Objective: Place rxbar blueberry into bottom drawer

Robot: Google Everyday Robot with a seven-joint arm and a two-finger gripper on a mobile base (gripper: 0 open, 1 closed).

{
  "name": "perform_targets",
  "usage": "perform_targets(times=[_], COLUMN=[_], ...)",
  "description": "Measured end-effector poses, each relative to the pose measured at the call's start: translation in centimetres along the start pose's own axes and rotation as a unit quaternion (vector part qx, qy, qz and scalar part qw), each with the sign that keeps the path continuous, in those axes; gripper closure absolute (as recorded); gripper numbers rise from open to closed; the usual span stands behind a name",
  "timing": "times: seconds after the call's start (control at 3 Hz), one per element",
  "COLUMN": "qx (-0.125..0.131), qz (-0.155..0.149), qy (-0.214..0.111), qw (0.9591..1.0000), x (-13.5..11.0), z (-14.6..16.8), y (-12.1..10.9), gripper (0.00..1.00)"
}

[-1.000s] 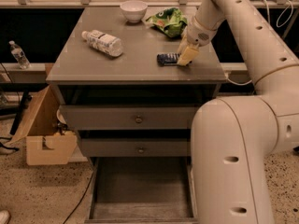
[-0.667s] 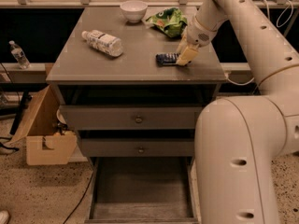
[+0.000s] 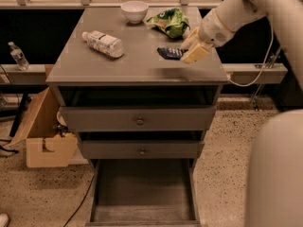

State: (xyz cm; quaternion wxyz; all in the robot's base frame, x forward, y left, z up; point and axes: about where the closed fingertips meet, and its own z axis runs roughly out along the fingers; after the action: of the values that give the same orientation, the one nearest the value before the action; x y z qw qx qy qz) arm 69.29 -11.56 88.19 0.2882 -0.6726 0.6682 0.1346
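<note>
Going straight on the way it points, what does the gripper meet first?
The gripper, low over the cabinet top, holds the rxbar blueberry clear of it, so most likely the cabinet top first.

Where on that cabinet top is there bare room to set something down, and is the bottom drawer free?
Free: the front strip of the cabinet top, in front of the bottle and rxbar blueberry, and the gap between those two. The bottom drawer shows nothing inside. Crowded: the back right, with bowl, green snack bag and the gripper at the bar's right end.
</note>
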Motion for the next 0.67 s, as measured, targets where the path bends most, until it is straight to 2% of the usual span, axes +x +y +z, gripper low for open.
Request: perform_targets(times=[0.33,0.67], qx=[0.002,-0.015], qz=[0.001,0.009], qy=[-0.063,-0.064], qw=[0.998,0.9978], x=[-0.8,-0.1], z=[-1.3,-0.1], y=[4.1,5.3], gripper=[1.0,1.0])
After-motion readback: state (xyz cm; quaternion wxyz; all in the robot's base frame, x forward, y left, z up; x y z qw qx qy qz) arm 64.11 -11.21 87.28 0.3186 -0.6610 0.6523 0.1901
